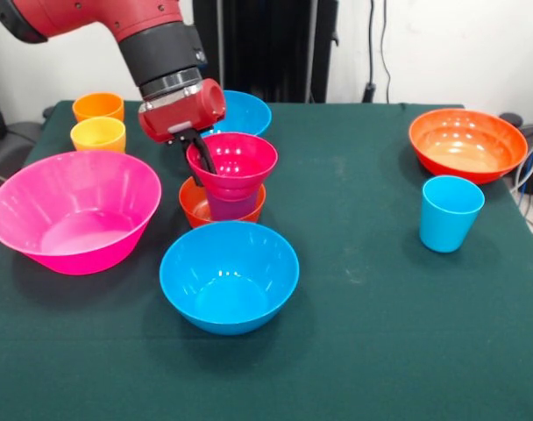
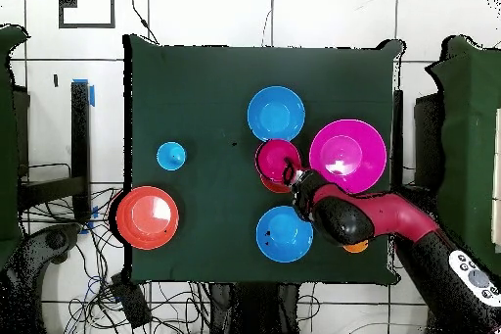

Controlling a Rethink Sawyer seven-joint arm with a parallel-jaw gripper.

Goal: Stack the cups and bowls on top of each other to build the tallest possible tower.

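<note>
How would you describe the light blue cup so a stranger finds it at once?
In the front view, find the wide orange-red bowl at the green table's right edge. Just in front stands the light blue cup, upright and alone, narrower than either blue bowl.

Bench (image 1: 380, 351): covered in dark green cloth, fills most of the front view; in the overhead view a green square at frame centre.

Wall (image 1: 459, 44): white, across the top of the front view.

Dark panel (image 1: 266, 44): black, upright, top centre of the front view, behind the bench.

Cables (image 1: 376, 53): thin black cords hanging down the wall, upper right of centre; more tangled cables (image 2: 88, 222) lie on the floor at lower left of the overhead view.

Floor (image 2: 196, 12): white tiles with dark seams, around the bench in the overhead view.
</note>
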